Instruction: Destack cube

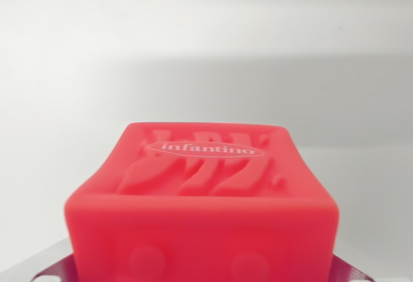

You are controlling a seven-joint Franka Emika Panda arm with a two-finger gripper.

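Cube (203, 195), red and soft-looking, fills the lower half of your wrist view, close under the camera, its upper face carrying raised wavy ribs and an oval "infantino" logo, its near face showing rounded bumps low down

Behind it you see only a pale, blank surface and backdrop (206, 43); no second cube shows, so you cannot tell from here whether this one is lifted off a stack, sitting on one, or resting on the surface

At the bottom corners, thin metal parts (55, 270) poke out on the wrist view's left and right of the cube. They look like part of the gripper, but the fingertips themselves are hidden behind the cube's bulk. You cannot tell whether the jaws are closed on the cube, merely alongside it, or apart; the cube's position so near the lens suggests it sits between them, and that is a judgement only

What could go wrong from here: the cube looks squashy and smooth-sided, so a light or off-centre grip could let it slide or twist out as you move. Its rounded edges could make it settle crooked and tip when set down. With the view below blocked by the cube, you could lower it onto something you cannot see, or let go too high and have it bounce away
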